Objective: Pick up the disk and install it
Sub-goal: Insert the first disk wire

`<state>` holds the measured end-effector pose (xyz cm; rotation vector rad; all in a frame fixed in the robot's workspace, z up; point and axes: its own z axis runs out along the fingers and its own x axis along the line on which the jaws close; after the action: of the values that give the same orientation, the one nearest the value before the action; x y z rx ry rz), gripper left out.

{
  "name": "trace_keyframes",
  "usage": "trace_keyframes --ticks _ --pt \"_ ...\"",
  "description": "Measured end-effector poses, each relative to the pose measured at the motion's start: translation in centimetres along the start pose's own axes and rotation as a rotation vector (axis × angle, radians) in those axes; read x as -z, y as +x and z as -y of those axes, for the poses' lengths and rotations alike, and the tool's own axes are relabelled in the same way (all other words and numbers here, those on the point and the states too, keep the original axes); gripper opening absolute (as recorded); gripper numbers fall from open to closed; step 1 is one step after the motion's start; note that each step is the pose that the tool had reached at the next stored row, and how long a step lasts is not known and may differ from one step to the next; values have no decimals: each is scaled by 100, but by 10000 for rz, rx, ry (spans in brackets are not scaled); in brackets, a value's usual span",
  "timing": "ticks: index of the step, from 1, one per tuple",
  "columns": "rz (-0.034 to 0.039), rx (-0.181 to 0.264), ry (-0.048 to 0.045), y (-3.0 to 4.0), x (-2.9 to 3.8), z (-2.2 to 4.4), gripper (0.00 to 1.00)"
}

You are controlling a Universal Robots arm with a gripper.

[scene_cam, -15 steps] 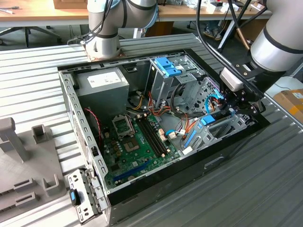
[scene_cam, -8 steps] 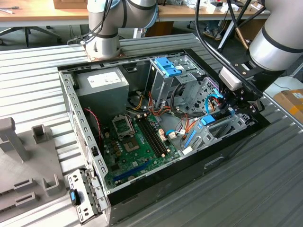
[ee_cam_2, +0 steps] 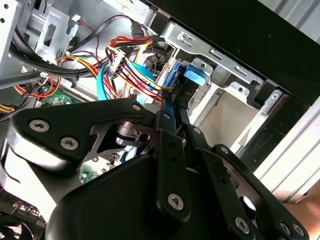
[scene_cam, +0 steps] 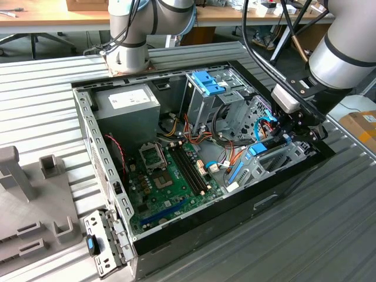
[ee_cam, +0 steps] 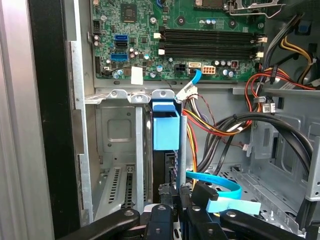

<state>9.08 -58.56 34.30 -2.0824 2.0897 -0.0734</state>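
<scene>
Open computer case [scene_cam: 106,170] lay on its side on the ribbed metal table [scene_cam: 329,235], with the arm's base [scene_cam: 129,56] bolted just behind it. Green motherboard [scene_cam: 167,176] covered the case floor, with the grey power supply [scene_cam: 126,103] in the far corner toward the exterior view's left, and the tall silver cage [scene_cam: 202,103] with its blue clip beside that. Silver drive bay [scene_cam: 276,158] sat at the case's near corner, on the exterior view's right. The arm reached down over that corner, gripper [scene_cam: 288,132] directly above the bay. The disk [ee_cam: 166,150] stood on edge in a slot of the bay, its blue end tab [ee_cam: 165,127] toward the motherboard and its blue rails running back to the gripper [ee_cam: 172,200]. In the second wrist view the gripper [ee_cam_2: 172,112] had its black fingers [ee_cam_2: 167,150] drawn close together on either side of the disk [ee_cam_2: 175,92]; jaws clamped on the disk's thin edge. Red, yellow and black cable bundle [ee_cam: 210,125] ran just beside the disk, and a light blue flat cable [ee_cam: 220,187] curled near the fingers. A separate grey fixture [scene_cam: 35,200] rested on the table, well apart from the case, at the exterior view's left.
</scene>
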Motion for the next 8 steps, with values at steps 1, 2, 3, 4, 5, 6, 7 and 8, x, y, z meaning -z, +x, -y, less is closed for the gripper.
trace_keyframes --ticks 1,2,3,4,5,6,7,8 --pt "-1 0 1 1 -4 -1 17" --pt "-1 0 1 1 -12 -2 17" --pt "-2 0 0 2 -15 -2 17" --pt "-2 0 0 2 -19 -3 17" --pt "-2 0 -1 2 -23 -4 17" --pt "-1 0 -1 3 -30 -5 17" --pt "1 0 0 4 -37 -6 17" --pt "0 0 0 4 -42 -7 17"
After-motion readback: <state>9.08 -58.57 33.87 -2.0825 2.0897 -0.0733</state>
